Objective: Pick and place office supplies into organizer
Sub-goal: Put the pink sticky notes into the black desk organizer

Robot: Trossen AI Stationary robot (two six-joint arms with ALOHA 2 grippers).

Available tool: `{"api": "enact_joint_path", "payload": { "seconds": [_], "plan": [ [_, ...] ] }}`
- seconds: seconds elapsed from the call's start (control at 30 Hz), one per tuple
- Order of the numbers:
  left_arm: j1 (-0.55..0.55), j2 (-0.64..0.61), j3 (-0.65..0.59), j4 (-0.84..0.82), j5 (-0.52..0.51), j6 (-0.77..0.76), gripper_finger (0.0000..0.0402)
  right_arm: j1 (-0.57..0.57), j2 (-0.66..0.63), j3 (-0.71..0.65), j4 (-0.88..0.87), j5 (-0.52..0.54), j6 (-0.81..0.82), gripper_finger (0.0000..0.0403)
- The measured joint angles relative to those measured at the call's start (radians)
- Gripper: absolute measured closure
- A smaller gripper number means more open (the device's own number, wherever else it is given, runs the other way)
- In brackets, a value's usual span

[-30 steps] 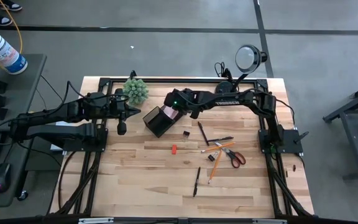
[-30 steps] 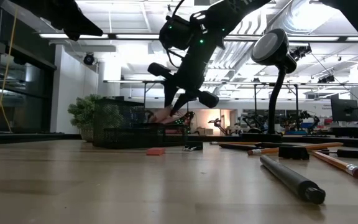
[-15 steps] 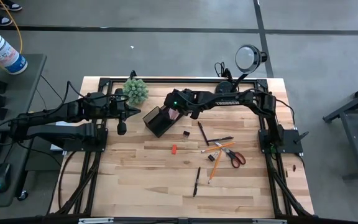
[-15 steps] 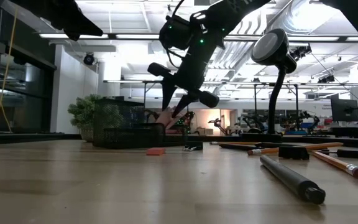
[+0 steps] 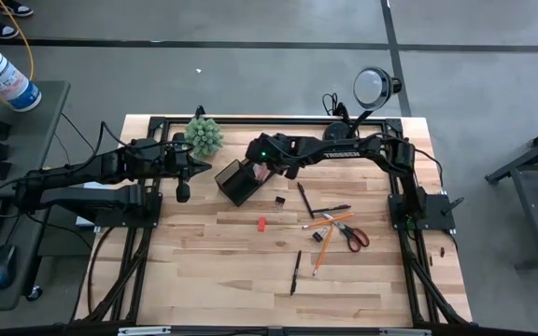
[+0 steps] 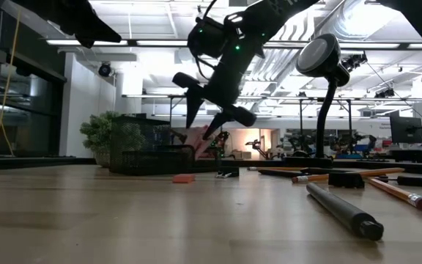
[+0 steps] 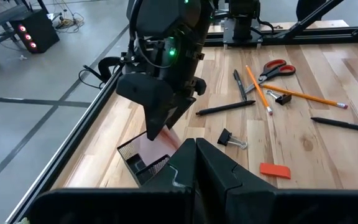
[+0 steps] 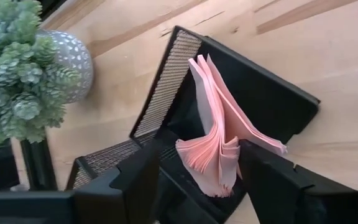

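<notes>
The black mesh organizer stands left of the table's middle. The pink sticky-note pad stands on edge inside one of its compartments, sheets fanned, leaning on a dark wall. My right gripper hangs open over the organizer, slanting down, with one finger on each side of the pad and clear of it; the low view shows its spread fingers. My left gripper waits shut above the table's left side. Scissors, pencils, pens and a red-orange block lie loose on the wood.
A green spiky plant stands just behind the organizer. A black lamp rises at the far right. A small black clip lies right of the organizer. The near half of the table is mostly bare wood.
My right gripper has opened wide where it stands over the organizer and let go of the pink pad. The pad stays in the organizer's compartment between the spread fingers.
</notes>
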Motion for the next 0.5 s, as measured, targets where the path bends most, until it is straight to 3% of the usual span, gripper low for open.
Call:
{"api": "enact_joint_path", "payload": {
  "seconds": [0.5],
  "plan": [
    [0.0,0.0,0.0,0.0,0.0,0.018,0.0401,-0.007,0.0,0.0,-0.005,-0.121,-0.077,0.0174]
  ]
}}
